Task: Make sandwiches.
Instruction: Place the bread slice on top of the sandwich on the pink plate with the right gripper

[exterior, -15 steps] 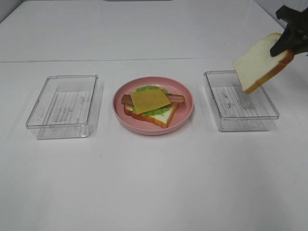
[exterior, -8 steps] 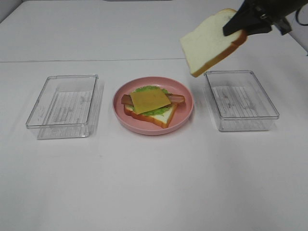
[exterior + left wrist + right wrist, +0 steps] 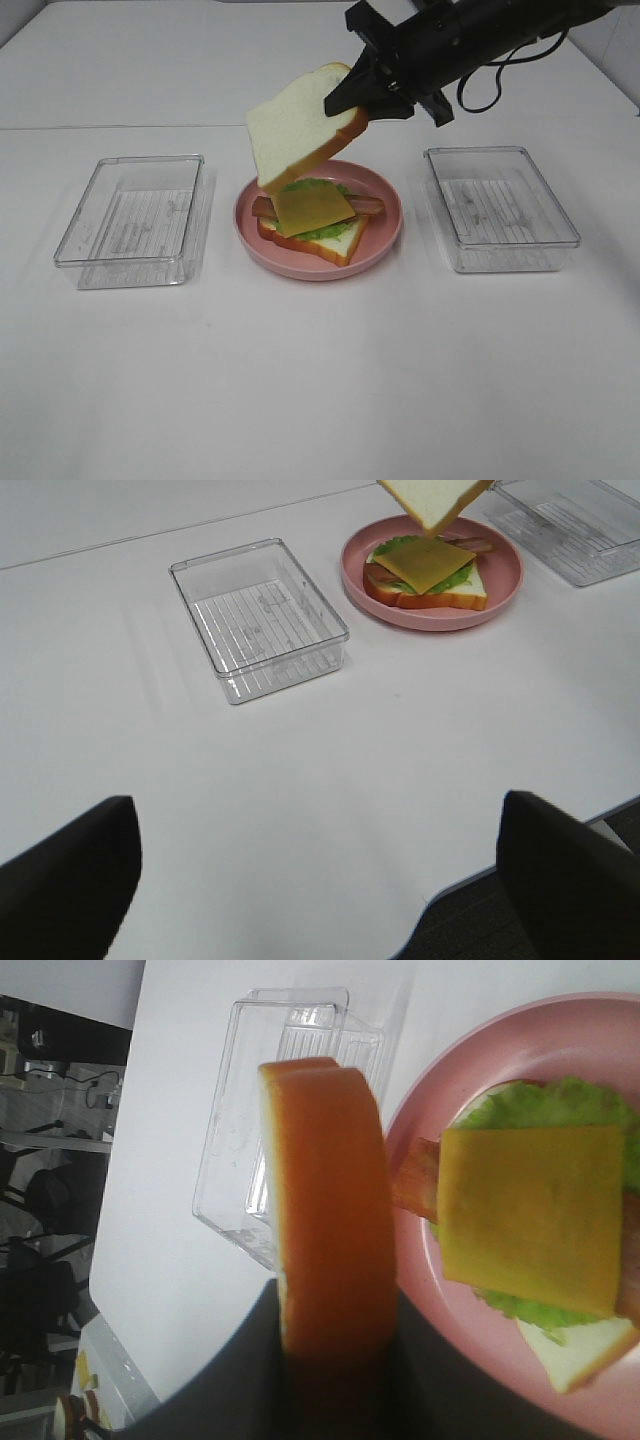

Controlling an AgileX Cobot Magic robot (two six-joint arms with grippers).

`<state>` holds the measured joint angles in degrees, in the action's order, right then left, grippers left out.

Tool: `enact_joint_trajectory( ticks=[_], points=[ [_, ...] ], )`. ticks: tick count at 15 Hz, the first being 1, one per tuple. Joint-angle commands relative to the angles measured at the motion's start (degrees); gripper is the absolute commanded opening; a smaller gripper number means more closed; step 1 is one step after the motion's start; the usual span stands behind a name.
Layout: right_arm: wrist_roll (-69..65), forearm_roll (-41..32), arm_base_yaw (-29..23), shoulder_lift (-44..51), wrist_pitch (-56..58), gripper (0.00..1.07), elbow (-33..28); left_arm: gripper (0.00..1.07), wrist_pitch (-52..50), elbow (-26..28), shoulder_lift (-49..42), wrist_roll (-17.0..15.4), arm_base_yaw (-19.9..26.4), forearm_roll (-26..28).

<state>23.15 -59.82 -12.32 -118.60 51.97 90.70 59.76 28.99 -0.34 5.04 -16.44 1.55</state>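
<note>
The right gripper (image 3: 358, 98) is pinching the bread slice (image 3: 298, 125) by its crust edge. It is hanging tilted above the pink plate (image 3: 385, 238), near the frame's middle. The left gripper's fingers (image 3: 65, 885) are standing wide apart.

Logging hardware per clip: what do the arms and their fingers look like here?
The right arm is matte black and angular, with a loose black cable looping beneath it. The right gripper has flat black fingers. The left gripper's fingers are also plain black, blocky slabs. No markings are visible.

Plate (image 3: 388, 236) between two trays (image 3: 130, 220) (image 3: 500, 208) — sandwich (image 3: 312, 225) on it.
</note>
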Motion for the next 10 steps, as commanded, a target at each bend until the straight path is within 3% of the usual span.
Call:
enact_joint_trajectory(
  ticks=[1,10],
  points=[
    [0.9,-5.6,-0.2,-3.6,-1.5,0.00,-0.5,0.90,-1.0,-0.2,-1.2,-0.3,0.1,0.3],
    [-0.7,-8.4,-0.2,-11.6,-6.9,0.00,-0.5,0.90,-1.0,-0.2,-1.2,-0.3,0.1,0.3]
  ],
)
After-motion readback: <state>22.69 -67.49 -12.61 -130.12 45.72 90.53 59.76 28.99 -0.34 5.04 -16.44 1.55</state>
